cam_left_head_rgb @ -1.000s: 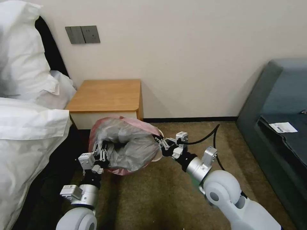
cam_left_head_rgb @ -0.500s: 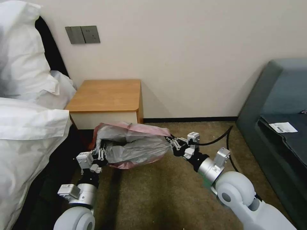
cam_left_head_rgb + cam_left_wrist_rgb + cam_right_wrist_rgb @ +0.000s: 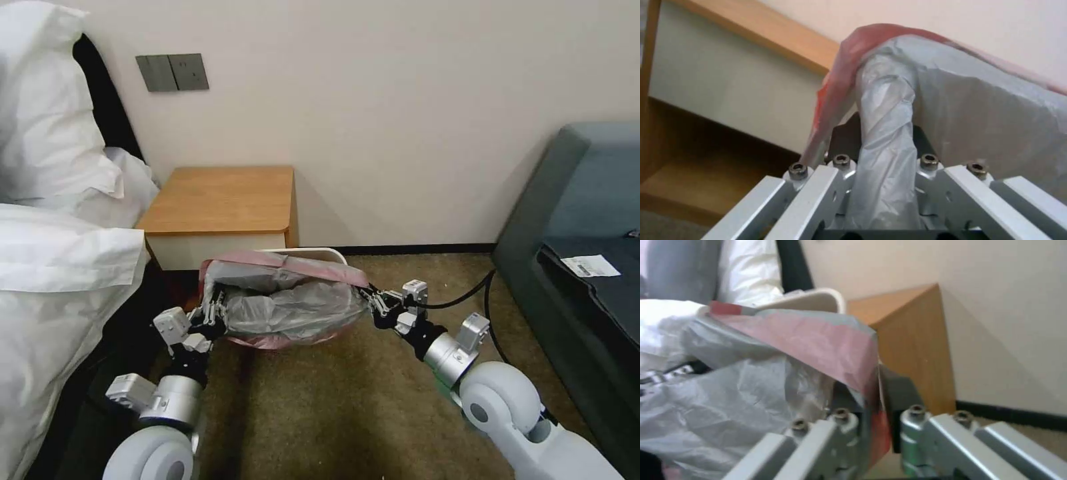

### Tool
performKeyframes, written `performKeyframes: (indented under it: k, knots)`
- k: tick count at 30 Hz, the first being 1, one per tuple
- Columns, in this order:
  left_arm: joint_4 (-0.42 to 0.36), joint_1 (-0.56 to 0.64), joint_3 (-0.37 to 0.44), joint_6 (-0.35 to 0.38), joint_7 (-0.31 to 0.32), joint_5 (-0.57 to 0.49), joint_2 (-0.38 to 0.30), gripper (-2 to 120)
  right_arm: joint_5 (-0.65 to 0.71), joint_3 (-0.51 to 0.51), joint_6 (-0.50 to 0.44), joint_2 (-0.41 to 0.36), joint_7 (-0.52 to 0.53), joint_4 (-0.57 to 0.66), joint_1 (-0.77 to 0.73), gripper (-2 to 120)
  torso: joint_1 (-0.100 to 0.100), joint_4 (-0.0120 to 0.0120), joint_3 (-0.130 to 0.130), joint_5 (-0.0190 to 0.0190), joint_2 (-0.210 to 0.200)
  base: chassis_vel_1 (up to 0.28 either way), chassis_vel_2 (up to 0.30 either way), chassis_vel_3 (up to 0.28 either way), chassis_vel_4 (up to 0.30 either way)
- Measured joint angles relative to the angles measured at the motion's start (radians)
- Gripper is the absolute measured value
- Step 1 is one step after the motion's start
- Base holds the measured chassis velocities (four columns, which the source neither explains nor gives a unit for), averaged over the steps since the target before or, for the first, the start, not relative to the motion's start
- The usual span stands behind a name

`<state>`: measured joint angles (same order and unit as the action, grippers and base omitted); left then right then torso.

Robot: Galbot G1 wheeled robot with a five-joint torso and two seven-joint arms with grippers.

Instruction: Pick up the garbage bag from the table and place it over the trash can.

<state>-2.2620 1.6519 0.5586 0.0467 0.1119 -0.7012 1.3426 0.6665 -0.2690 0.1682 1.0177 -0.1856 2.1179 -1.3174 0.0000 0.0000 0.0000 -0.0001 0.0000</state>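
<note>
The grey garbage bag [image 3: 287, 307] with its pink-red band is stretched wide between both grippers, low in front of the table [image 3: 220, 200]. My left gripper [image 3: 212, 313] is shut on the bag's left edge; the left wrist view shows a twisted fold of garbage bag [image 3: 889, 133] between its fingers. At the bag's right end my right gripper [image 3: 371, 301] is opening on the pink rim, seen close as garbage bag [image 3: 818, 340] in the right wrist view. The trash can's cream rim [image 3: 307, 252] peeks out behind the bag, also visible as rim [image 3: 813, 300]; its body is hidden.
White pillows and bedding [image 3: 60, 253] crowd the left side beside the table. A dark grey sofa [image 3: 587, 247] with a paper slip stands at the right. Brown carpet [image 3: 333, 413] lies between. The table's low shelf [image 3: 693, 180] is close to my left gripper.
Both grippers pulled apart, stretching the bag flatter and wider. The right gripper went right, the left slightly left. The bin's cream rim now shows behind the bag.
</note>
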Motion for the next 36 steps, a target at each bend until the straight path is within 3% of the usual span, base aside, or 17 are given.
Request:
performKeyframes:
  k: [10,14,18,20,24,36]
  knots:
    - [0.010,-0.006,-0.001,0.040,0.015,0.013,0.007,11,-0.108,-0.024,-0.042,0.009,-0.058,0.008,-0.020,48,0.000,0.0002,0.000,0.0003,0.000,0.000,0.000,0.000,0.000]
    - [0.033,-0.011,0.001,0.035,0.020,0.060,0.003,11,-0.182,-0.033,-0.084,0.013,-0.096,0.023,-0.043,68,0.000,0.0000,0.000,0.0000,0.000,0.000,0.000,0.000,0.000]
    - [0.040,-0.011,-0.004,0.030,0.019,0.082,0.002,11,-0.218,-0.041,-0.102,0.015,-0.107,0.024,-0.037,76,0.000,0.0000,0.000,0.0002,0.000,0.000,0.000,0.000,0.000]
    - [0.055,-0.004,-0.014,0.027,0.006,0.128,0.000,11,-0.259,-0.057,-0.124,0.015,-0.122,0.021,-0.025,90,0.000,0.0000,0.000,0.0001,0.000,0.000,0.000,0.000,0.000]
    - [0.076,0.001,-0.020,0.019,-0.009,0.197,-0.009,11,-0.269,-0.066,-0.130,0.015,-0.127,0.012,-0.027,99,0.000,0.0000,0.000,0.0000,0.000,0.000,0.000,0.000,0.000]
    - [0.076,-0.021,-0.028,-0.001,0.045,0.270,-0.007,11,-0.289,-0.013,-0.132,0.030,-0.106,-0.092,-0.016,100,0.000,0.0000,0.000,0.0001,0.000,0.000,0.000,0.000,0.000]
